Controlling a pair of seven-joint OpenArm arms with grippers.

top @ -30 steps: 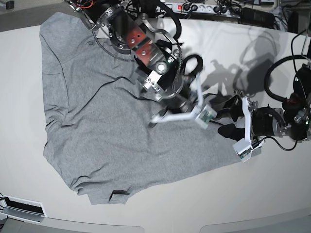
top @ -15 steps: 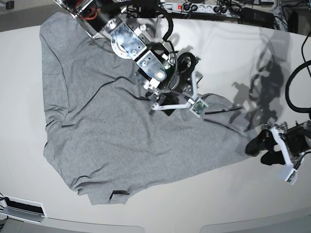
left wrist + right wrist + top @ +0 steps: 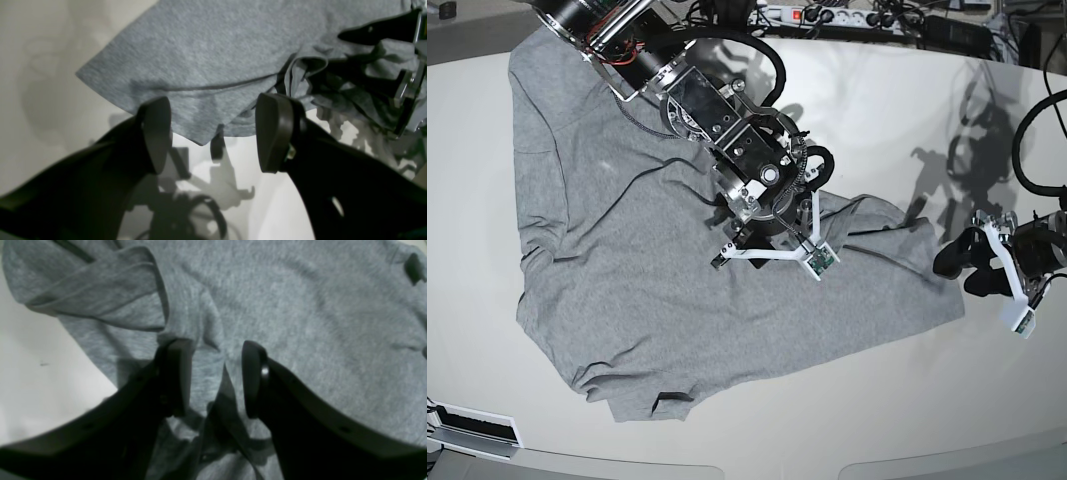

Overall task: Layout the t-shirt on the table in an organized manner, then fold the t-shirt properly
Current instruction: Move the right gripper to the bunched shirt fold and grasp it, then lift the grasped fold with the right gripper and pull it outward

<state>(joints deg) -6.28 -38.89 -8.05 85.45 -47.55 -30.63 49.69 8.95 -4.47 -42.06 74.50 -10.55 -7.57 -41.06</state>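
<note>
The heather-grey t-shirt (image 3: pixel 627 260) lies spread, plain side up and wrinkled, on the white table (image 3: pixel 907 130). My right gripper (image 3: pixel 767 245) hovers low over the shirt's middle right. In the right wrist view its fingers (image 3: pixel 176 376) stand apart over the t-shirt (image 3: pixel 300 306), with a small pleat between them and a folded hem at upper left. My left gripper (image 3: pixel 962 270) is open just off the shirt's right corner. In the left wrist view, that gripper (image 3: pixel 213 136) frames the hem corner of the t-shirt (image 3: pixel 200 50), and bunched fabric lies at right.
A power strip (image 3: pixel 847 15) and cables run along the table's back edge. A black cable trails from the right arm across the shirt (image 3: pixel 657 170). A flat white-and-black device (image 3: pixel 472 430) sits at the front left corner. The front edge curves close below the shirt.
The right gripper went from shut to open and shifted left and toward the front over the shirt. The left gripper drew back to the right, off the shirt, staying open.
</note>
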